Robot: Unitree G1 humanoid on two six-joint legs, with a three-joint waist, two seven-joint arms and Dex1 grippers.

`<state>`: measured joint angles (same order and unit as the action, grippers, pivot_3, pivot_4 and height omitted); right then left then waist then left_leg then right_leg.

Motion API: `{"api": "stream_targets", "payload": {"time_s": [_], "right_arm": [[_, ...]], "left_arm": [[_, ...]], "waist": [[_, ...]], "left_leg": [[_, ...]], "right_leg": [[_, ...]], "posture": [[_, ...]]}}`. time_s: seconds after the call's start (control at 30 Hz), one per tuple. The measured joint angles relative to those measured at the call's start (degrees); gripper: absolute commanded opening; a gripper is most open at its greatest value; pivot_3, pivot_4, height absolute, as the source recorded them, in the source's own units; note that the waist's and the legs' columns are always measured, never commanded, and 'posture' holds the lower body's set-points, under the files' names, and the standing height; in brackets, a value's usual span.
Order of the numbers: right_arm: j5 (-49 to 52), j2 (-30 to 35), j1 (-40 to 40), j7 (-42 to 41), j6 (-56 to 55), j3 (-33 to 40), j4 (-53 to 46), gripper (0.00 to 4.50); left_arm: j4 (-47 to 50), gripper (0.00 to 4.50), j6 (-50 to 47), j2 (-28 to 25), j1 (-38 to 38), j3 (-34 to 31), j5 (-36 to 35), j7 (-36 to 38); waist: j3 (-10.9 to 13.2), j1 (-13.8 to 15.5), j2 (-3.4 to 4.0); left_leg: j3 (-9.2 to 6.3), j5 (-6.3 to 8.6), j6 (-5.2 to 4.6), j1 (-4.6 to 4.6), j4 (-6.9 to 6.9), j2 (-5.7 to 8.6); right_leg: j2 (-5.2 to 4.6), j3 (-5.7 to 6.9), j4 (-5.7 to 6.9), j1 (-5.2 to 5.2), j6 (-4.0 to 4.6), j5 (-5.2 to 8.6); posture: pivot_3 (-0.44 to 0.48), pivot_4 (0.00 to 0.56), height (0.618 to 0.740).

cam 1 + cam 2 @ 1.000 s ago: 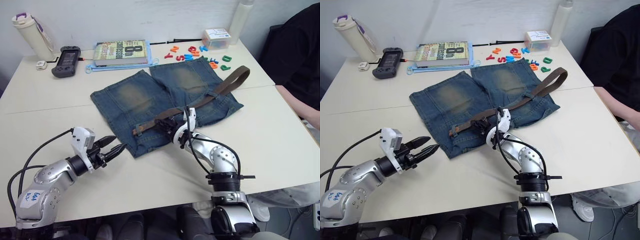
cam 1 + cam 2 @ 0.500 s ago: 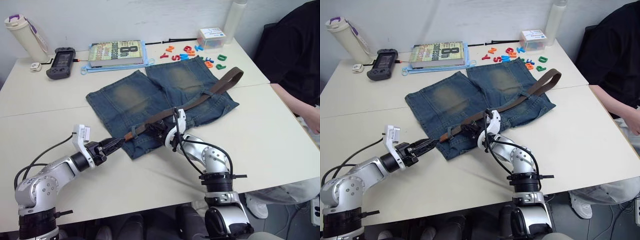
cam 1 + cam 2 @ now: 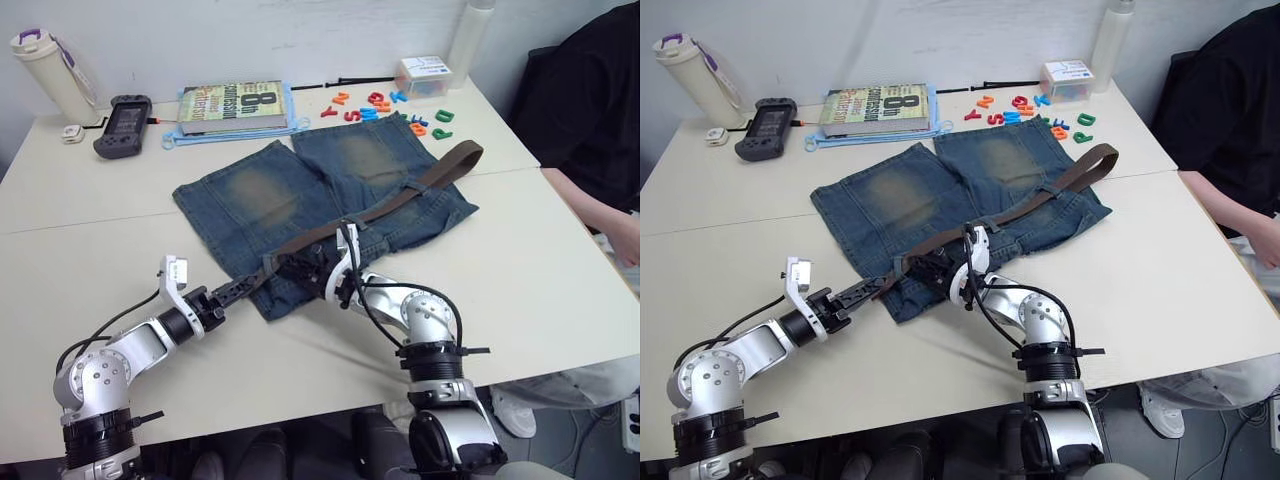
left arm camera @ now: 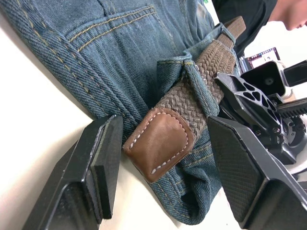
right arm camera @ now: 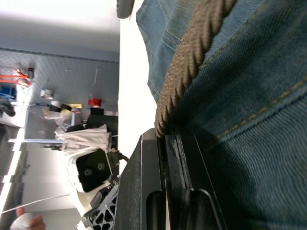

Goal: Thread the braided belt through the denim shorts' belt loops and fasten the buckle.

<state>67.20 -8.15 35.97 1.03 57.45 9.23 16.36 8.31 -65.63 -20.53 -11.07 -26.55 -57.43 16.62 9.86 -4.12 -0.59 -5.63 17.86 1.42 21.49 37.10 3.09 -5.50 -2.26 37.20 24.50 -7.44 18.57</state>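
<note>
The denim shorts (image 3: 300, 190) lie flat on the white table, waistband towards me. The braided belt (image 3: 405, 197) runs along the waistband through a belt loop (image 4: 192, 79), and its far end curls off the shorts at the right. Its tan leather tip (image 4: 160, 141) sticks out at the near left corner. My left gripper (image 3: 243, 288) is open, one finger on each side of that tip and neither touching it. My right gripper (image 3: 305, 266) is shut on the belt near the waistband's left end, fingers (image 5: 163, 158) pinching the braid. I cannot make out the buckle.
Along the back edge stand a book (image 3: 235, 103), a black handheld device (image 3: 118, 110), a white bottle (image 3: 45, 70), coloured plastic letters (image 3: 385, 105) and a small clear box (image 3: 420, 75). A person in black (image 3: 590, 110) sits at the right.
My left gripper has come down at the shorts' near corner and now straddles the belt tip. The right gripper has stayed shut on the belt, shifting slightly left.
</note>
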Motion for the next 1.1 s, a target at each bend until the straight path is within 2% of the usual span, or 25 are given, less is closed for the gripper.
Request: {"api": "stream_targets", "payload": {"time_s": [0.4, 0.77, 0.87, 1.03, 1.1], "right_arm": [[-0.2, 0.0, 1.11, -0.91, -0.04, 0.6, 1.85, 0.0], [-0.2, 0.0, 1.11, -0.78, -0.02, 1.87, 1.83, 0.0], [-0.26, 0.0, 1.11, -0.78, -0.03, 2.12, 1.83, 0.0], [-0.45, 0.0, 1.11, -0.75, -0.07, 2.53, 1.83, 0.0], [-0.55, 0.0, 1.11, -0.75, -0.08, 2.57, 1.82, 0.0]], "left_arm": [[0.45, 3.1, -2.04, 0.16, 1.0, -0.72, -4.58, -2.57], [0.43, 3.1, -4.88, 0.0, 0.5, -4.38, -16.93, -9.94], [0.31, 2.26, -4.88, -0.47, 0.51, -4.18, -18.3, -10.66], [0.27, 0.04, -4.28, -0.91, 0.56, -3.82, -19.72, -10.8], [0.27, 0.04, -4.03, -0.91, 0.55, -3.73, -19.97, -10.8]], "waist": [[0.0, -0.09, 0.0], [0.0, 0.25, 0.0], [0.0, 0.39, 0.0], [0.0, 0.72, 0.0], [0.0, 0.77, 0.0]], "left_leg": [[0.0, -0.01, 0.01, 0.0, 0.0, 0.0], [0.0, 0.0, 0.01, 0.0, 0.02, 0.01], [0.0, -0.01, 0.01, 0.0, 0.02, 0.01], [0.0, -0.02, 0.03, 0.0, 0.03, 0.01], [0.0, -0.02, 0.03, 0.0, 0.03, 0.01]], "right_leg": [[-0.01, -0.02, 0.0, 0.0, 0.0, 0.0], [-0.02, -0.03, 0.0, 0.01, 0.0, 0.0], [-0.01, -0.03, 0.0, 0.01, 0.0, 0.0], [-0.01, -0.03, 0.01, 0.01, 0.01, 0.0], [-0.01, -0.03, 0.01, 0.01, 0.01, 0.0]], "posture": [[0.0, 0.15, 0.74], [0.0, 0.15, 0.74], [0.0, 0.15, 0.74], [0.0, 0.15, 0.74], [0.0, 0.15, 0.74]]}}
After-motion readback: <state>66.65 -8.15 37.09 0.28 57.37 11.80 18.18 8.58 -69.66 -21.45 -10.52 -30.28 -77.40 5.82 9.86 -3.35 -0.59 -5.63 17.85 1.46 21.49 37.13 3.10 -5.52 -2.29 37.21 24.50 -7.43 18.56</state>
